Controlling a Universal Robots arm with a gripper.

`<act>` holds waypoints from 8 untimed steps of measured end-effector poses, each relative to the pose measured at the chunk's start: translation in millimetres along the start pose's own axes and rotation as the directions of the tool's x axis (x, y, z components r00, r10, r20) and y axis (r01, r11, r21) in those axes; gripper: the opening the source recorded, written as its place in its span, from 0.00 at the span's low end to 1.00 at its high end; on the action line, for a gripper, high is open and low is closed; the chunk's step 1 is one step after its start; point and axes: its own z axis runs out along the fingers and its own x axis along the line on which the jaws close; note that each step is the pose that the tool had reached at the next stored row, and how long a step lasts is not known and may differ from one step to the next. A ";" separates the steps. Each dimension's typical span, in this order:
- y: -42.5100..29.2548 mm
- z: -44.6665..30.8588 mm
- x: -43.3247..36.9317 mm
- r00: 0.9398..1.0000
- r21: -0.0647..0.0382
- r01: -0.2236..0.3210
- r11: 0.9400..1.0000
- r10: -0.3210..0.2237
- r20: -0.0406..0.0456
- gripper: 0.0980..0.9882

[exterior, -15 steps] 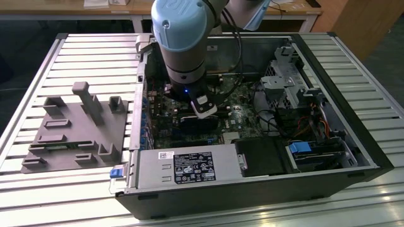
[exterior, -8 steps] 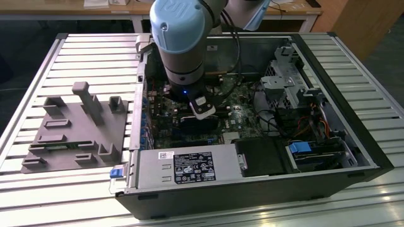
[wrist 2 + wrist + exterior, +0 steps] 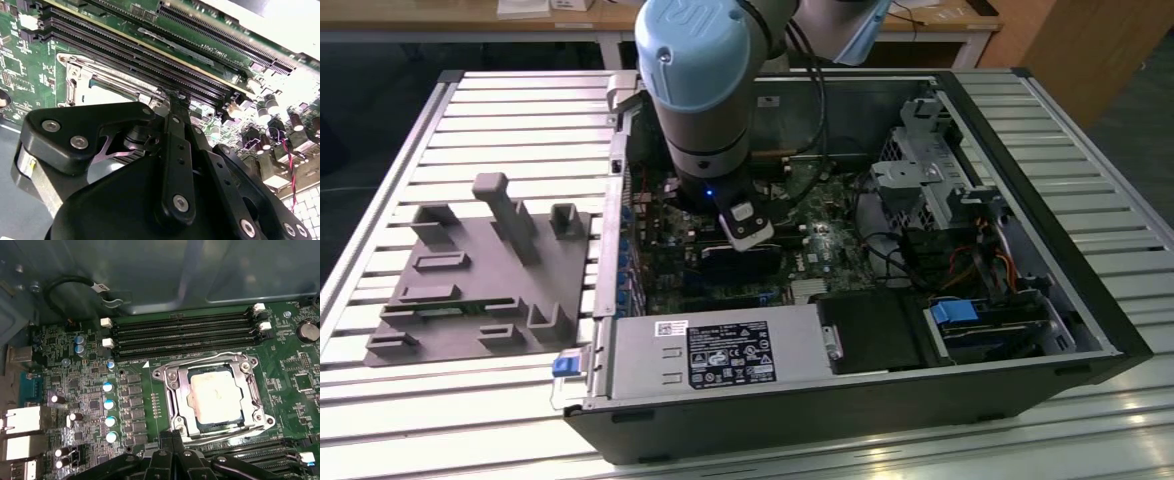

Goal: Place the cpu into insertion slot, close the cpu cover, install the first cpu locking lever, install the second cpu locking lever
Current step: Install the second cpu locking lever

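we are seeing the cpu (image 3: pixel 216 393) sitting in the insertion slot (image 3: pixel 176 371) under the lowered cpu cover (image 3: pixel 183 396), and with our claw (image 3: pixel 172 439) pinched closed and empty just beside it, a slip risks scraping the green board (image 3: pixel 295 365).

A lab: opened computer case (image 3: pixel 854 330) on slatted metal bench (image 3: pixel 480 130).
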 end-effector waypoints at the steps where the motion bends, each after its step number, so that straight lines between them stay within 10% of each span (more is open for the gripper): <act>1: 0.3 0.3 0.1 1.000 0.000 0.000 1.000 0.000 0.000 0.00; 8: 1.5 3.7 0.6 1.000 0.000 0.000 1.000 0.000 0.000 0.00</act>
